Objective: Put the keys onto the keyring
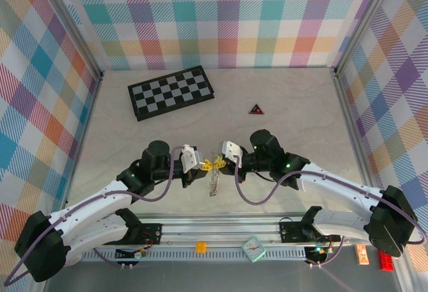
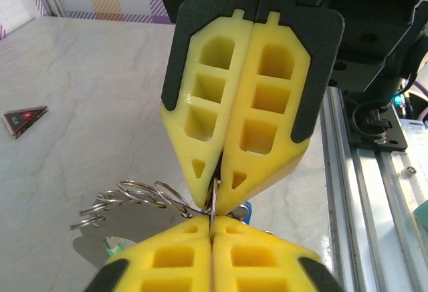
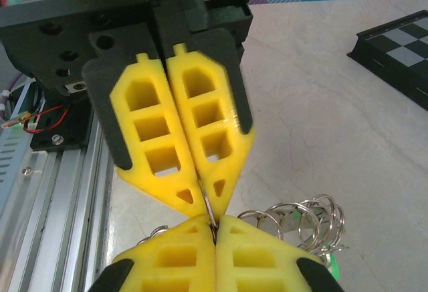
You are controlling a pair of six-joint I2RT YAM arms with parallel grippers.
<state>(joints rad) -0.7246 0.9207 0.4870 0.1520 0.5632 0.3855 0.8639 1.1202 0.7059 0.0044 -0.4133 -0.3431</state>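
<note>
Both grippers meet tip to tip over the near middle of the table. In the left wrist view my left gripper (image 2: 212, 224) is shut on one thin silvery ring of the keyring (image 2: 137, 197). The right gripper's yellow fingers (image 2: 257, 138) pinch the same ring from the opposite side. From the right wrist, my right gripper (image 3: 215, 225) is shut on that ring, with the keyring (image 3: 304, 220) looping off to the right. A blue key head (image 2: 247, 210) peeks out behind the fingertips, and a green key (image 2: 115, 245) lies under the loops. From above, the keyring (image 1: 214, 185) hangs below the left gripper (image 1: 202, 166) and the right gripper (image 1: 219, 164).
A black-and-white checkerboard (image 1: 171, 92) lies at the back left, and a dark red-edged triangle (image 1: 257, 109) sits behind the grippers. An aluminium rail (image 1: 221, 228) runs along the near edge, with a small teal clock (image 1: 254, 248) below it. Plaid walls enclose the table.
</note>
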